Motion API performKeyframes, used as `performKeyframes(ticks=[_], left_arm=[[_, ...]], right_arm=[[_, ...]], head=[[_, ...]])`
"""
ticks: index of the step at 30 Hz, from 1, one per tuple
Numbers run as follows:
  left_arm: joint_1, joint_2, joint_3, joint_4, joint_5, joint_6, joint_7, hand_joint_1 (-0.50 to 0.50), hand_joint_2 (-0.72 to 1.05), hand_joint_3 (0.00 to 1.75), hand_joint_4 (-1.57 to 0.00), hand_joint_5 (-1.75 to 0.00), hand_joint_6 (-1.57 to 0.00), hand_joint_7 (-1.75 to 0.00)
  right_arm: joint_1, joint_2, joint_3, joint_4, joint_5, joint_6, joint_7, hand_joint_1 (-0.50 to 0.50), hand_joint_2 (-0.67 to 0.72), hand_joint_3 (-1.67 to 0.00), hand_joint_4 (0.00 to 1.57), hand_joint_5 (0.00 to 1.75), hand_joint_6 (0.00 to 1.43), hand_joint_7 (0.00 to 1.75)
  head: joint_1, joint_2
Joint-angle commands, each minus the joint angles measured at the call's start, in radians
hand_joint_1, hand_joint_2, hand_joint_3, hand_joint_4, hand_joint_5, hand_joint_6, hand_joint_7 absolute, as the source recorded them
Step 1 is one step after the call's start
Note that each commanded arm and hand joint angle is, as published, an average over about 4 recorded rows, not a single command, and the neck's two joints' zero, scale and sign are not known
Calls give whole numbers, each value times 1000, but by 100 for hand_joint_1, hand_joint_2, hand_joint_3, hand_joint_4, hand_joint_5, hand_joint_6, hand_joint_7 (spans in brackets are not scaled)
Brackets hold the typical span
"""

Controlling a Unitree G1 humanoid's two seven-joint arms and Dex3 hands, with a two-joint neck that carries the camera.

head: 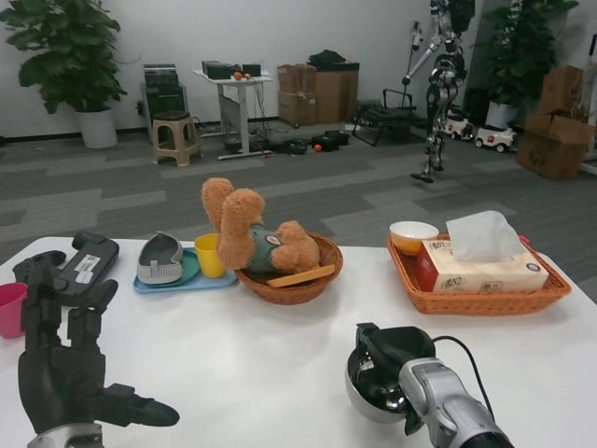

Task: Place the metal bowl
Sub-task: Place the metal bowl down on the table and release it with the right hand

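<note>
The shiny metal bowl (371, 387) is near the table's front right, tilted toward me, with my right hand (396, 350) gripping its rim from above and behind. Whether the bowl touches the white table (270, 355) I cannot tell. My left hand (61, 359) is raised at the front left, fingers spread apart and upright, thumb pointing right, holding nothing.
Behind the bowl stands a wicker basket (322, 271) with a teddy bear (252, 233). A blue tray (182, 280) holds a grey shoe and a yellow cup (209, 254). An orange basket (480, 294) with tissue box and small bowl sits right. A pink cup (9, 308) and black device (84, 261) lie left.
</note>
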Motion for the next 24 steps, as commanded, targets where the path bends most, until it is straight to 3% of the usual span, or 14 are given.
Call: performKeyframes(ticks=[1,5,17,24], left_arm=[[13,2,-2,-14,-5,-4,1,-50,-72,0,-97,-100,0,-5],[14,2,-2,-14,-5,-3,1,-50,-72,0,-97,-100,0,-5],[24,5,-3,-23,-5,-4,1,-50,-72,0,-97,-100,0,-5],[38,5,0,-40,-5,-4,1,-50,-72,0,-97,-100,0,-3]], right_arm=[[-20,8,-23,25,-3,5,-8,-17,-41,-143,108,92,17,133],[-21,10,-24,33,-1,6,-7,-17,-37,-147,86,102,8,141],[-20,16,-28,51,3,16,1,-17,-35,-151,41,162,0,166],[-20,20,-19,67,4,27,16,-17,-35,-151,26,167,0,175]], head=[[-20,-16],[-44,-45],[-96,-99],[-93,-108]])
